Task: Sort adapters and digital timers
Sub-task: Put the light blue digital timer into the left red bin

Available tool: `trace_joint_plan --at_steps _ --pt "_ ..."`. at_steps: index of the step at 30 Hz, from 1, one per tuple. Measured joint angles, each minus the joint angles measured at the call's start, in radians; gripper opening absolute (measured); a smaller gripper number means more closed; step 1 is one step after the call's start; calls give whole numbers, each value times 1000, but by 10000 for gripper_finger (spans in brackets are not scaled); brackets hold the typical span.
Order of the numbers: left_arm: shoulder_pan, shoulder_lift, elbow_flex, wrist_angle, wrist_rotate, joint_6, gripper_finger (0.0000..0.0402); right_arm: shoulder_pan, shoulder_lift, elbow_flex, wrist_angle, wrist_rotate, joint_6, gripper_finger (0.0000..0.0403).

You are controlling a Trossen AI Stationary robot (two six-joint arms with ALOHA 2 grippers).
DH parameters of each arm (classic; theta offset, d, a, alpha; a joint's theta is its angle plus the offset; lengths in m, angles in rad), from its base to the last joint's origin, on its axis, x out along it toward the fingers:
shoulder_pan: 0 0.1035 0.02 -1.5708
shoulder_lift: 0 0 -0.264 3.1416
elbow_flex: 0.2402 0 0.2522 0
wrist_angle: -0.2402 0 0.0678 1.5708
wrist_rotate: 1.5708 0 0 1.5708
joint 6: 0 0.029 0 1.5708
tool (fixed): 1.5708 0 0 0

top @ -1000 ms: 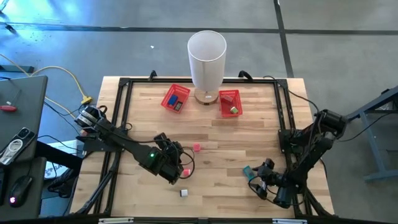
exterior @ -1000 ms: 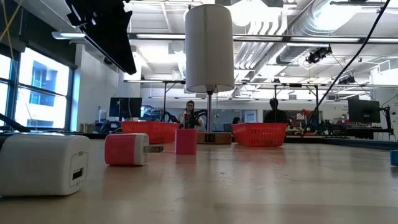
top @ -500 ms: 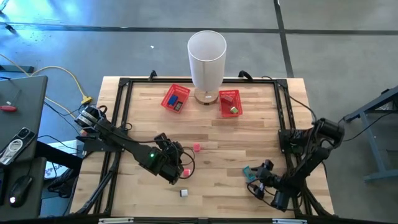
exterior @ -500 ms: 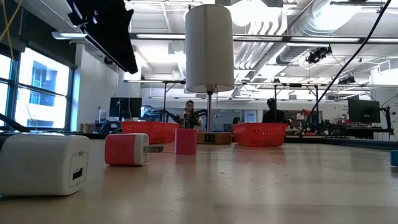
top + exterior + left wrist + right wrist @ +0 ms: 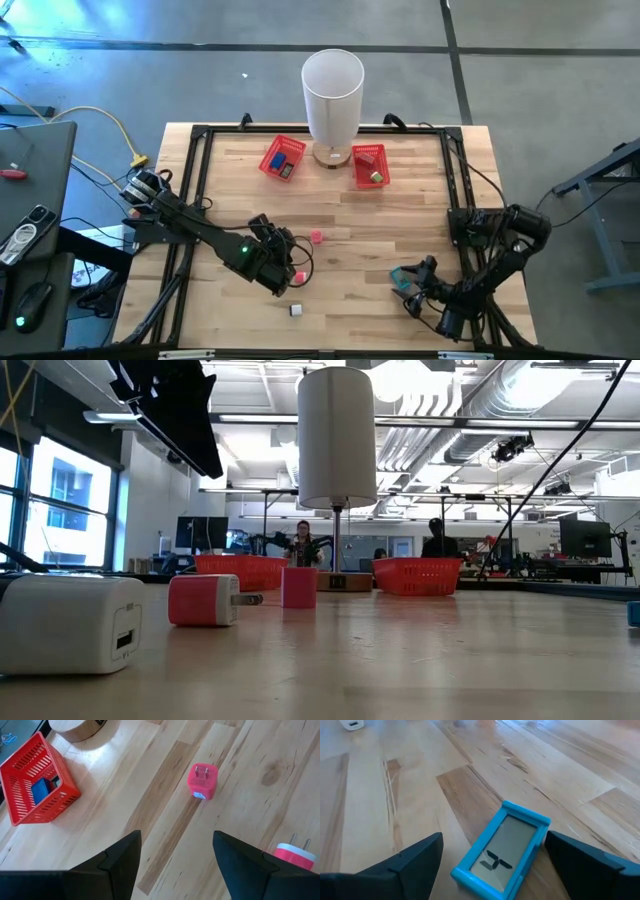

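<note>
Spread wide, my right gripper (image 5: 412, 290) hovers near the worktop's front right corner above a blue digital timer (image 5: 399, 279). Right wrist view: the timer (image 5: 501, 850) lies flat between my fingers (image 5: 410, 860), grey screen up. Left wrist view: my left gripper (image 5: 175, 855) gapes, empty, facing a pink adapter (image 5: 202, 781) mid-worktop.

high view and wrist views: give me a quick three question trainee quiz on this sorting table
1. True or false: the right fingers are shut on the blue plastic digital timer.
2. What lies in the left red mesh basket? A) blue item B) white adapter
3. Fill in: the pink square plug adapter lies with its prongs pointing ____.

Key: 1 false, they are open around it. 2 A. 3 up.
</note>
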Motion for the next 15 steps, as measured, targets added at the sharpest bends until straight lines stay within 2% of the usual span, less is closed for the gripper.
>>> trace_joint_plan --at_steps 15 --pt "2 0 0 27 2 0 236 40 1 -3 82 56 5 344"
